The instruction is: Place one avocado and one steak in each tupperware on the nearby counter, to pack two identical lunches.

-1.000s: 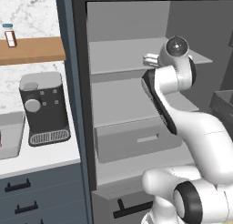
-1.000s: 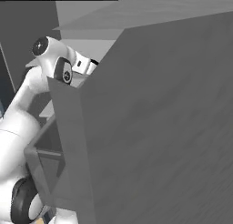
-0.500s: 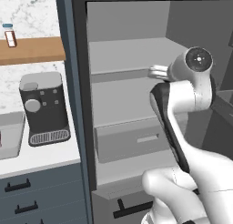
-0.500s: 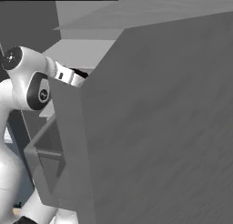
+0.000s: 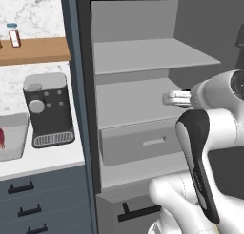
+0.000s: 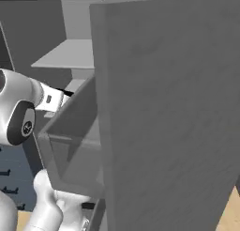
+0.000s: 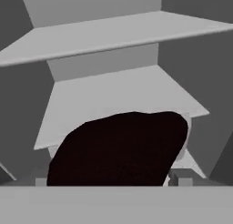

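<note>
A near-black steak (image 7: 118, 148) fills the gap between my fingertips in the hand view, in the air before the fridge's middle shelf. My gripper (image 7: 111, 178) is shut on it, jaws wide. In the left base view the gripper (image 5: 167, 99) points left into the open fridge at middle-shelf height. In the right base view it (image 6: 65, 95) pokes out beside the door. At the far left on the white counter (image 5: 52, 157) stands a light grey tupperware (image 5: 16, 150) with a red steak (image 5: 1, 139) in it, cut by the picture's edge.
A dark coffee machine (image 5: 47, 109) stands on the counter right of the tupperware. A wooden wall shelf (image 5: 33, 50) carries a small jar (image 5: 14, 35). The fridge has a grey pull-out drawer (image 5: 143, 142); its open door (image 6: 178, 108) walls off the right.
My hand has come down from upper-shelf height to the middle shelf and drawn back toward the fridge's front. The arm's upper joint swung right and lower.
</note>
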Available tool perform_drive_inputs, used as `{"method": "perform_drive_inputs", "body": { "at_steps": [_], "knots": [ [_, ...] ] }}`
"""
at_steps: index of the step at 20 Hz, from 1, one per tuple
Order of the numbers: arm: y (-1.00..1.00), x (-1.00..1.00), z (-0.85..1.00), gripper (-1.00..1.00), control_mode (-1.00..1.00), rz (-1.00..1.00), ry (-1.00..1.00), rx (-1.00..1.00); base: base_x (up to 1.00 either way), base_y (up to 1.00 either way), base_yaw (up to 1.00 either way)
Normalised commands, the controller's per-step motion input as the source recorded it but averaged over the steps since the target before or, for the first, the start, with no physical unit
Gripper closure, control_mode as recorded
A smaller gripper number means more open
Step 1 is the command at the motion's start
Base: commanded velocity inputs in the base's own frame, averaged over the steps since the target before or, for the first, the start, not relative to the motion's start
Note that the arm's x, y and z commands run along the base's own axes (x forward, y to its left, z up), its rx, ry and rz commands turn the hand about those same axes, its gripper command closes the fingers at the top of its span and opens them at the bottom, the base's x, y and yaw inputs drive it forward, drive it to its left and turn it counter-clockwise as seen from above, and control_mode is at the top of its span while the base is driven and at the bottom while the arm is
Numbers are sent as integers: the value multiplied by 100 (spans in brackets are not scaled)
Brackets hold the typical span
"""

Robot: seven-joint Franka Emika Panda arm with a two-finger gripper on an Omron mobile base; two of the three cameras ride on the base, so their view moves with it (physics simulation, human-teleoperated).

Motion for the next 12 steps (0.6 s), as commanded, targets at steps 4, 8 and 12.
{"method": "perform_drive_inputs", "body": {
  "at_steps": [4, 8, 12],
  "knots": [
    [0, 0, 0, 100, 100, 0, 0, 0, -93, 23, 16],
    [0, 0, 0, 100, 100, 0, 0, 0, -84, 50, 8],
    [0, 0, 0, 100, 100, 0, 0, 0, -14, 96, 4]
  ]
}}
